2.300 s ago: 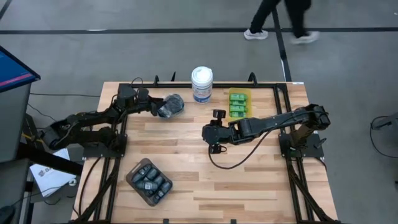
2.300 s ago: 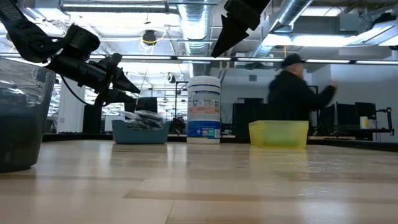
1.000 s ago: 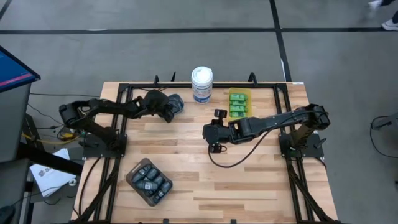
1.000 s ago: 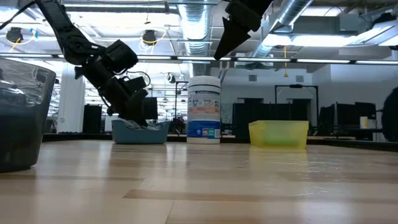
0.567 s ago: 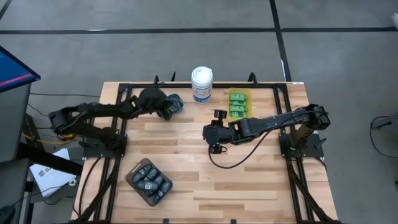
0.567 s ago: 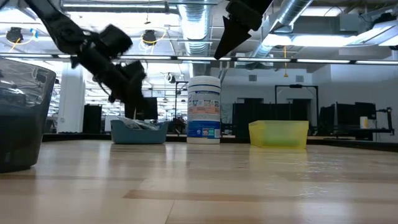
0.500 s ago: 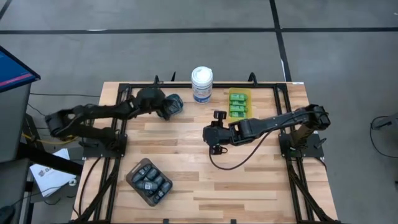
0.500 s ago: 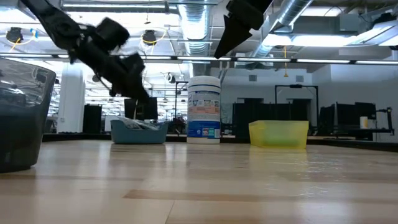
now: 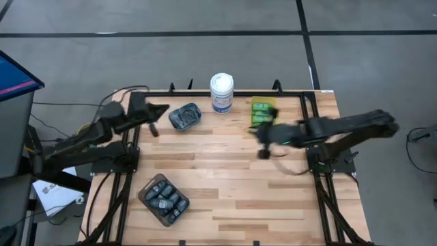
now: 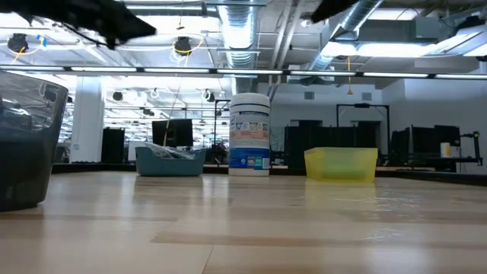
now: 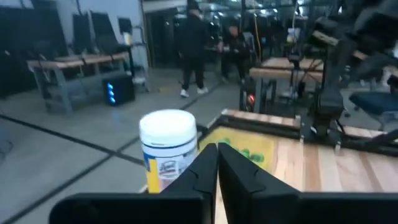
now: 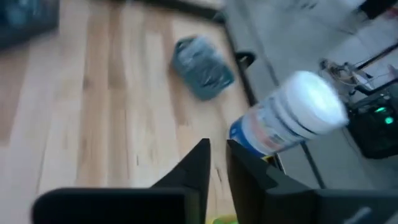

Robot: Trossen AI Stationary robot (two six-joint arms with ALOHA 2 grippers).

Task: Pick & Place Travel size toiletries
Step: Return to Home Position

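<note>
Left end effector (image 9: 164, 109) up in the air on the left-arm side of the white canister (image 9: 221, 91), out past the blue bin (image 9: 172, 112) and over the bench's (image 9: 225, 191) back corner; in its wrist view fingers (image 11: 202, 171) pressed together to a thin slit, nothing held. Right end effector (image 9: 261, 134) on the canister's other side, a little toward the bench's front, blurred, over the front end of the yellow container (image 10: 341, 163); in its wrist view fingers (image 12: 198, 163) narrow, only a slim gap, nothing between them. In the low view both arms high at the upper edge, well above the canister's lid. Round dark pieces in clear plastic wrap (image 9: 185, 117) inside the blue bin, just beside the canister on the left-arm side. Bright green mini bottles (image 9: 259, 107) in a row inside the yellow container, near the canister on the right-arm side, front ones hidden under the right arm. Dark grey mini bottles (image 9: 164, 199) packed into a brown tray (image 9: 144, 194), well apart from the canister, toward the front edge on the left-arm side. Beyond the canister in the left wrist view, people (image 11: 193, 46) standing in the room, too blurred for more.
</note>
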